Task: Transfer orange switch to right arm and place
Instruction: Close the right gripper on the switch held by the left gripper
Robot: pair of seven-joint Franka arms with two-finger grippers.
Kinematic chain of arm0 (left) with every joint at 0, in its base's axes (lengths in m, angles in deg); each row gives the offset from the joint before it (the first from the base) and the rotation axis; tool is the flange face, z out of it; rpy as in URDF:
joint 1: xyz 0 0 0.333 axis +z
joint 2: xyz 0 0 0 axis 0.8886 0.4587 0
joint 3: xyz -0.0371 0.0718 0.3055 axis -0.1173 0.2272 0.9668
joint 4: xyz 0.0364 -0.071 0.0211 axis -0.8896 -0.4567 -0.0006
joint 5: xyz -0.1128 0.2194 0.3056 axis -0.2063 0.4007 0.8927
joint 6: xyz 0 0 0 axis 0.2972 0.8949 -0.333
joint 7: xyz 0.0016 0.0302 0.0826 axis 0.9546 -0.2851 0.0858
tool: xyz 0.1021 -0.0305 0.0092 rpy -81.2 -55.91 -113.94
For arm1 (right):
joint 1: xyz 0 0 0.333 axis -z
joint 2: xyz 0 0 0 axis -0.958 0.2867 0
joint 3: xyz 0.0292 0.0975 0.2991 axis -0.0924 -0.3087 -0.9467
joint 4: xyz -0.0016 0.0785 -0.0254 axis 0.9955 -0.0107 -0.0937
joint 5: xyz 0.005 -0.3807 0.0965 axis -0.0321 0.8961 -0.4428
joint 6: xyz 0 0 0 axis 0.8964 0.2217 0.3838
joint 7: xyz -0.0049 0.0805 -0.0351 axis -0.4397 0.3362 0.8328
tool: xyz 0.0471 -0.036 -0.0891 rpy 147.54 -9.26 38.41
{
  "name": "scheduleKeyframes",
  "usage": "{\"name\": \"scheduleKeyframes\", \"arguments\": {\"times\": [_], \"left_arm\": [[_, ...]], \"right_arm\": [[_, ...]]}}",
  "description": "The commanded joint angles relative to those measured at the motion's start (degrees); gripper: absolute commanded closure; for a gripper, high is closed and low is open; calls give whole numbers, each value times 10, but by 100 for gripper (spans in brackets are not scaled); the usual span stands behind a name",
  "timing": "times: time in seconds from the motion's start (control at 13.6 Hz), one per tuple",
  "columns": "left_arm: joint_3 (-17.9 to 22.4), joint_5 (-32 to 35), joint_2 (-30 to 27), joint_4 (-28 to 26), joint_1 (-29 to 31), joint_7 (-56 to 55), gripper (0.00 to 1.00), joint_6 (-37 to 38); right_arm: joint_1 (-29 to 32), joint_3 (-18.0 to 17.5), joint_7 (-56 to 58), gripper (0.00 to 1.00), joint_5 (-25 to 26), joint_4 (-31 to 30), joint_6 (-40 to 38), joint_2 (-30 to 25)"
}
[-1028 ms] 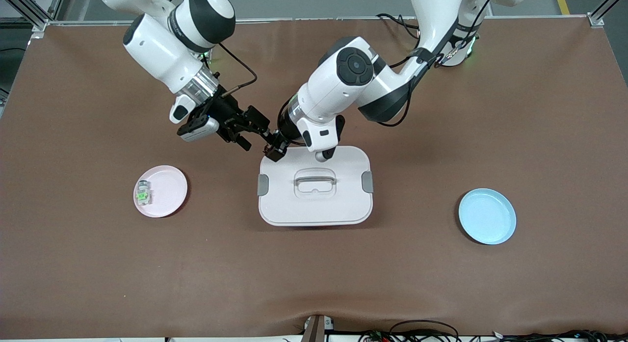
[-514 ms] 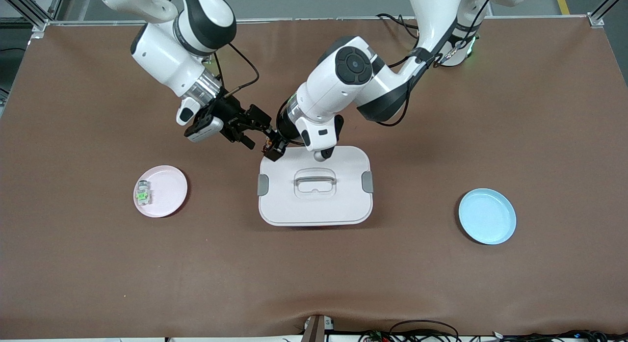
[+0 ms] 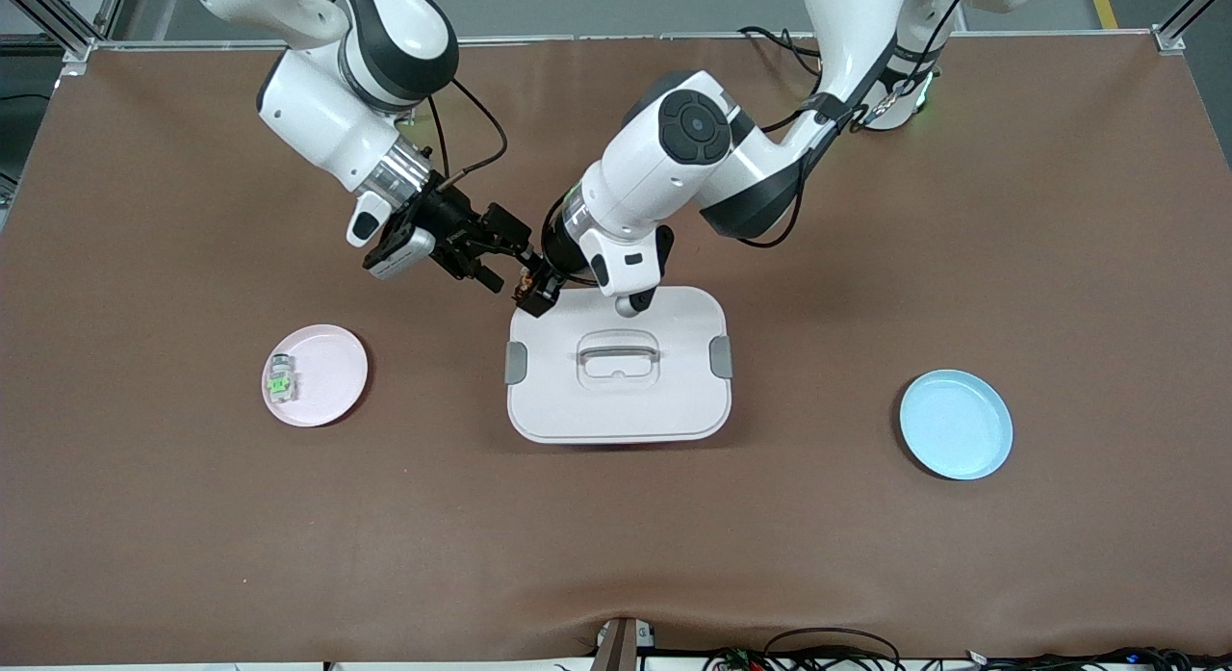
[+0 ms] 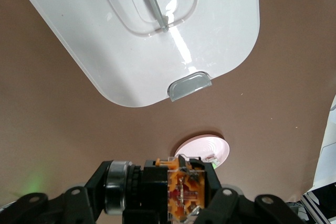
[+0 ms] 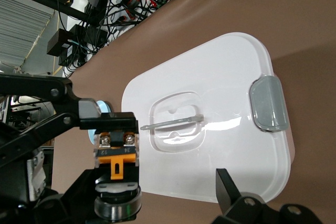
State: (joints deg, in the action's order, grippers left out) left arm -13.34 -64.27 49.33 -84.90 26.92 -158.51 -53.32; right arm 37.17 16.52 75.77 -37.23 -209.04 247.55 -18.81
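Orange switch clamped in left gripper, over the white lidded box's corner toward the right arm's end. Right gripper wide open, empty, just beside it. Risk: left releases before right closes squarely; switch drops onto lid.

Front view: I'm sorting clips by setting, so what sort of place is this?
Probably a robotics lab bench. Two white arms, left arm and right arm, are mounted at a table under a brown cover, loose cables lie at its edge, and an aluminium frame stands at the corner.
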Motion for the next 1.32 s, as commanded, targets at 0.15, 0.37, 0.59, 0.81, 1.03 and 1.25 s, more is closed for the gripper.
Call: {"name": "scheduleKeyframes", "arguments": {"times": [0.15,0.37,0.59,0.81,1.03,1.25], "left_arm": [[6,-2,-2,7,-3,-6,100,-3],[6,-2,-2,7,-4,-5,100,-3],[6,-2,-2,7,-4,-4,100,-3],[6,-2,-2,7,-4,-3,100,-3],[6,-2,-2,7,-4,-4,100,-3],[6,-2,-2,7,-4,-4,100,-3]], "right_arm": [[-15,6,-26,0,-20,36,-1,8],[-16,6,-26,0,-19,50,-1,21],[-17,6,-21,0,-17,52,0,23],[-17,6,-22,54,-17,52,0,23],[-17,6,-24,76,-17,54,0,26],[-18,6,-25,100,-17,60,0,34]]}}
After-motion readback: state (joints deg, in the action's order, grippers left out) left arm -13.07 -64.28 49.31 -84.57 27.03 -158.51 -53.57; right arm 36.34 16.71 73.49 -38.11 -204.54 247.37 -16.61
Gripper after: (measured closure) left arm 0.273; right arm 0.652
